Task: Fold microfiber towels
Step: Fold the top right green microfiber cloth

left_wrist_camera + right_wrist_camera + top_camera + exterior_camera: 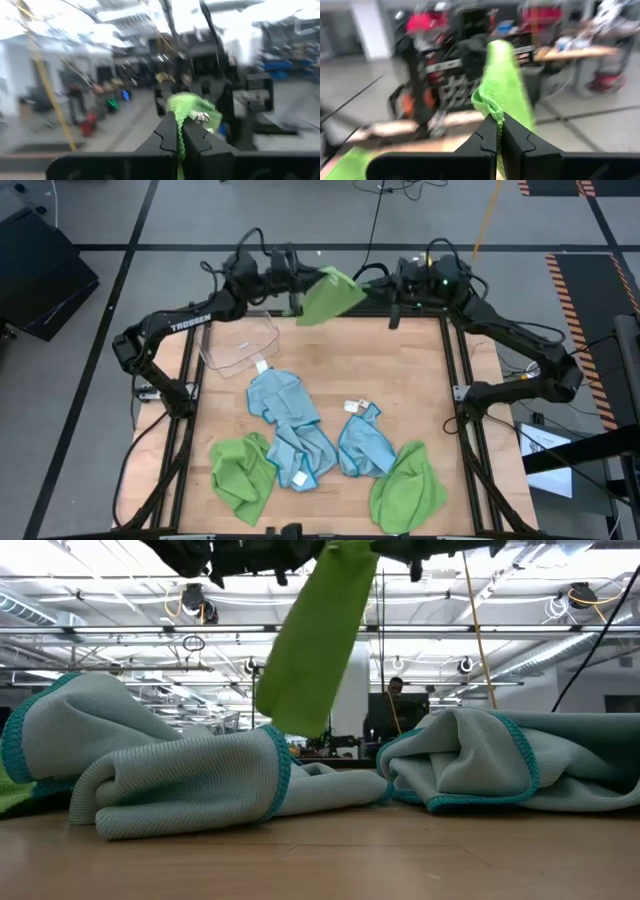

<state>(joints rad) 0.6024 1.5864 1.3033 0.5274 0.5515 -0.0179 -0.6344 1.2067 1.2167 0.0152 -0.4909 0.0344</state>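
We see one lime green towel (328, 296) held up in the air above the far edge of the desk (410, 370), stretched between the two claws. The left claw (296, 288) is clenched on one end of it, and in its wrist view the green edge (192, 109) runs straight out from between the closed fingers. The right claw (372, 286) is clenched on the other end, and its wrist view shows the cloth (504, 95) rising out of the pinched fingertips. From table height the towel (318, 635) hangs down as a long folded strip, clear of the wood.

The other towels lie crumpled on the near half of the desk. A light blue towel (274, 395) sits near the middle, touching a second blue one (303, 452) below it, and a third blue one (360, 445) lies just to the right. A green towel (243, 472) lies at the near left, and another green towel (408, 485) at the near right, touching the third blue one. A clear plastic bin (240, 345) stands at the far left, under the left arm.

Around the desk we see grey floor, cables and striped tape; beyond it, a large bright hall with ceiling lights.
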